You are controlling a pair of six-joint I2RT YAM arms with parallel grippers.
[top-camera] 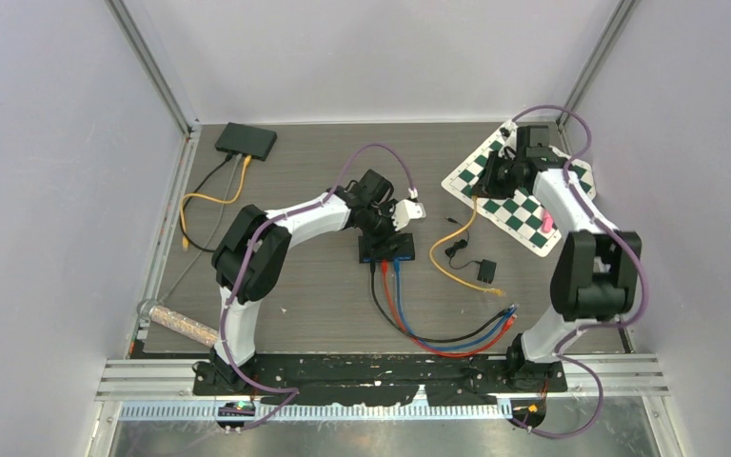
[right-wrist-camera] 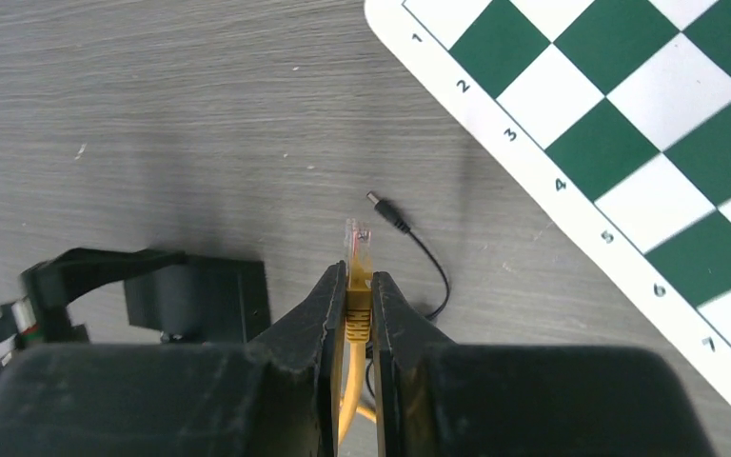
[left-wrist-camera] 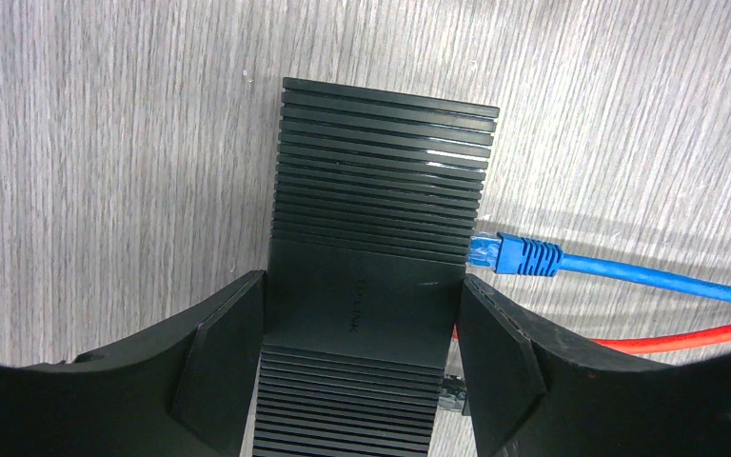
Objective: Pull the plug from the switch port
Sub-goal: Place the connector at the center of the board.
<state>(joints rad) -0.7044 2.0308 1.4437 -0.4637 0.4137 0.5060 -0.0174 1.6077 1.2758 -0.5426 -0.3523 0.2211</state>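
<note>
The black ribbed switch lies mid-table. My left gripper straddles it with both pads against its sides, shut on it; in the top view the left gripper hangs over its far edge. A blue plug sits in a port on the switch's side, with a red cable and a black plug beside it. My right gripper is shut on a yellow plug, clear tip forward, away from the switch. The right gripper is near the chessboard, and the yellow cable trails down.
A green-and-white chessboard mat with a pink piece lies at the back right. A black adapter with a barrel plug is on the table. Another black box sits back left, and a clear tube lies front left.
</note>
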